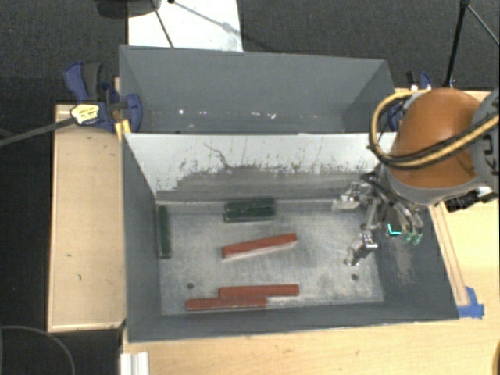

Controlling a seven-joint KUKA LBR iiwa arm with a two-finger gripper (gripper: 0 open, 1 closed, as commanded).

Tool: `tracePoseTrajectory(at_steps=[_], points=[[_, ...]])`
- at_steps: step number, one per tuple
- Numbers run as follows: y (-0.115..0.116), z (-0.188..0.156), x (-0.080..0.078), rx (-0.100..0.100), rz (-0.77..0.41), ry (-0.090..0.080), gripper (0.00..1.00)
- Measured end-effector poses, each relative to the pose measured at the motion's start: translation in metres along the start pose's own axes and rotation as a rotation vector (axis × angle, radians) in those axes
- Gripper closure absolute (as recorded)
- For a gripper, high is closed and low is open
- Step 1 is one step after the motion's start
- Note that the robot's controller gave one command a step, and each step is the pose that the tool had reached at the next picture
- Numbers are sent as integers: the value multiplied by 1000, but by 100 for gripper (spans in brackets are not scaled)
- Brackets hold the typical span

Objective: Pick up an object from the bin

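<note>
My gripper (354, 227) hangs low at the right end of the bin, open, with nothing between its two metal fingertips (360, 253). Nearest to it, a little to its left, a red-brown bar (259, 247) lies slightly tilted in the middle of the floor. A short dark green block (250, 209) rests close to the back wall, up and left of the gripper. Along the front edge lie two red-brown bars (243, 297), end to end and partly overlapping.
A thin dark green bar (163, 231) lies lengthwise against the left wall. The arm with its orange cover and cables comes in over the bin's right rim. Bare floor lies under the gripper and around it.
</note>
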State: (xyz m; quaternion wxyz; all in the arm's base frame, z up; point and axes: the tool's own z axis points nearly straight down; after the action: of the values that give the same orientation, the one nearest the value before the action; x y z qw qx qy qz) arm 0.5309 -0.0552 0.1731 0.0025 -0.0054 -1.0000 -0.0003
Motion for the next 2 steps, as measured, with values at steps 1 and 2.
tracePoseTrajectory(at_steps=[1,2], points=[[0,-4,-2,1,-2,-8,0],[31,44,-17,2,-26,-16,0]])
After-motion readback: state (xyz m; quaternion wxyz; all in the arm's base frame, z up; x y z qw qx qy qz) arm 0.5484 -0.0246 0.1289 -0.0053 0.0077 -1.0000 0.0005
